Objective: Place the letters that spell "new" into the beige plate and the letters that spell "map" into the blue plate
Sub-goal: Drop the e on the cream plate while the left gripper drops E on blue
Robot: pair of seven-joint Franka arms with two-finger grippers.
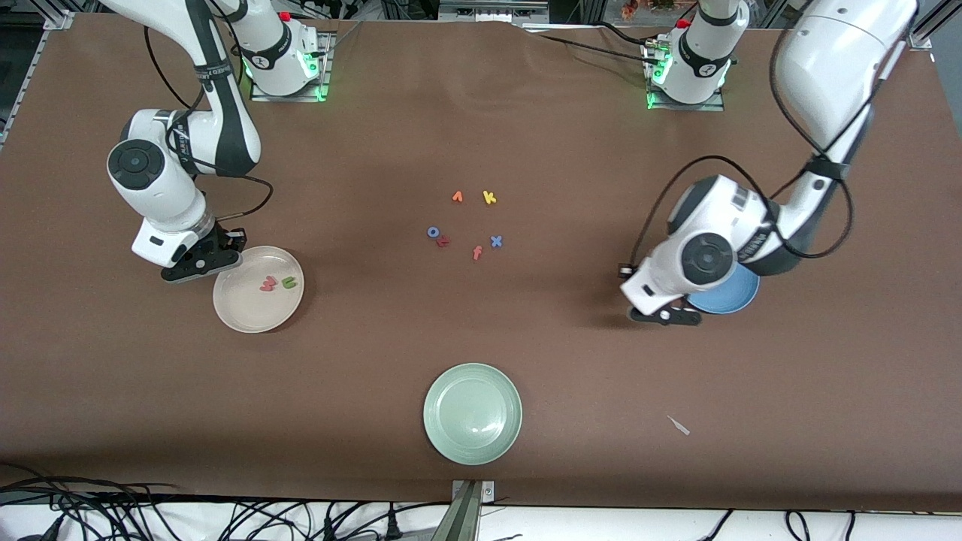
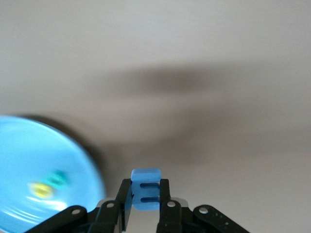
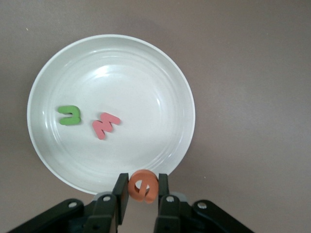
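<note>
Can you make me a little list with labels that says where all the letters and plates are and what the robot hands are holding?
beige plate: holds green n and red w
right gripper: shut on orange e, at the beige plate's edge
blue plate: holds a yellow letter and a teal letter, blurred
left gripper: shut on blue m, beside the blue plate
green plate: nearest the front camera, nothing in it
table middle: six loose letters, among them yellow k and blue x

Brown table [image 1: 481, 135] with plates, letters
</note>
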